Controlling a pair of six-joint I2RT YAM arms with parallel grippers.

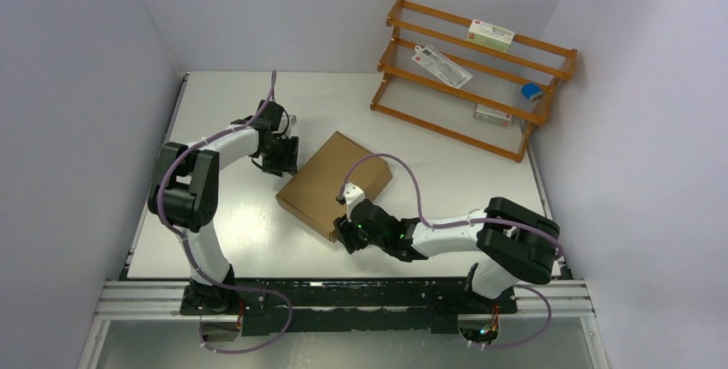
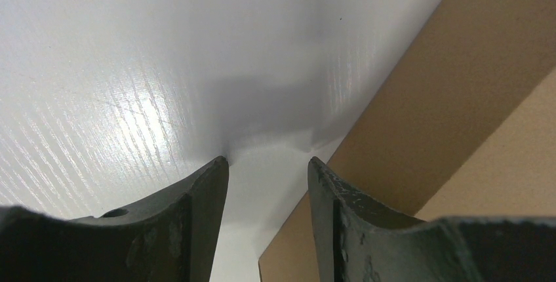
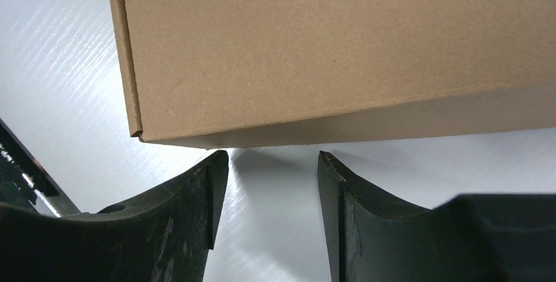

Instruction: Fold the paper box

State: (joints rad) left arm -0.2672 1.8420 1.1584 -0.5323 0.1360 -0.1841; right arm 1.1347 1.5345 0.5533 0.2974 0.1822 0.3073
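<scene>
The paper box is a brown cardboard mailer lying closed and flat on the white table, set diagonally in the middle. My left gripper hangs just off its far-left edge, open, with bare table and a corner of the box showing between the fingers; the box wall fills the right of the left wrist view beside the left gripper. My right gripper sits at the box's near corner, open and empty. In the right wrist view the box lies just beyond the right gripper, apart from it.
An orange wooden rack stands at the back right, holding small white cartons, a flat packet and a small blue item. Grey walls close in left, back and right. The metal rail runs along the near edge.
</scene>
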